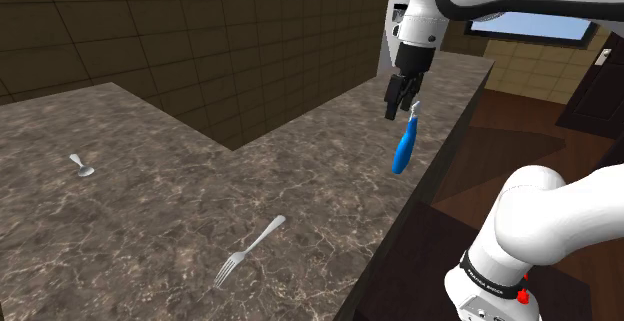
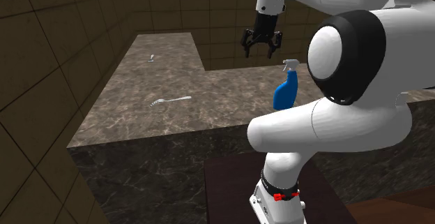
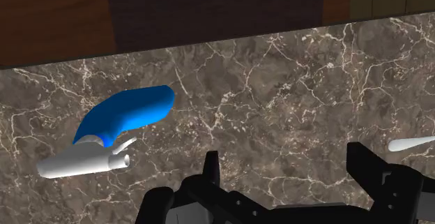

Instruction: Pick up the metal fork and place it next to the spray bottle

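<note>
The all-black two-finger gripper (image 1: pixel 403 97) hangs wide open and empty, since nothing is grasped yet. In the shoulder view, the slim silver metal fork (image 1: pixel 250 252) lies flat on the marbled brown counter (image 1: pixel 150 219), at eight o'clock from the blue, white-nozzled spray bottle (image 1: pixel 404 149), well apart.

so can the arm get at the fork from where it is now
Probably yes: the fork lies flat on the counter with nothing close beside it, and the open tool hangs above the surface by the spray bottle, with nothing standing between them.
</note>
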`<action>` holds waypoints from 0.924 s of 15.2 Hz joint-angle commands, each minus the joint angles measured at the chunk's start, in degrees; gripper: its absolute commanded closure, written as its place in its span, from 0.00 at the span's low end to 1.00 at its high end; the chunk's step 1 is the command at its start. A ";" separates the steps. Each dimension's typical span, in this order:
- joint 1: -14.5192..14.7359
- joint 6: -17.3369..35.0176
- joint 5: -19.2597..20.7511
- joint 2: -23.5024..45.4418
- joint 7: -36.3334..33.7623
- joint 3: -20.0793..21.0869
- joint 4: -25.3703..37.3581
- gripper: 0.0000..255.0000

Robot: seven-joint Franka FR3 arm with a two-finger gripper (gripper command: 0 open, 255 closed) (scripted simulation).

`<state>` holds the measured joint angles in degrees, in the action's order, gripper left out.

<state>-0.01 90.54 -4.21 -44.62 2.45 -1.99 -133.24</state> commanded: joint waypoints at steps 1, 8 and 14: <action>0.00 0.00 0.00 0.00 0.00 0.00 0.00 0.00; -2.02 3.88 -7.21 -6.07 -22.94 13.43 -7.68 0.00; -3.93 8.18 -13.78 -4.93 -42.89 26.33 -8.73 0.00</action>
<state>-3.48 98.07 -16.92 -49.98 -36.62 22.13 -142.16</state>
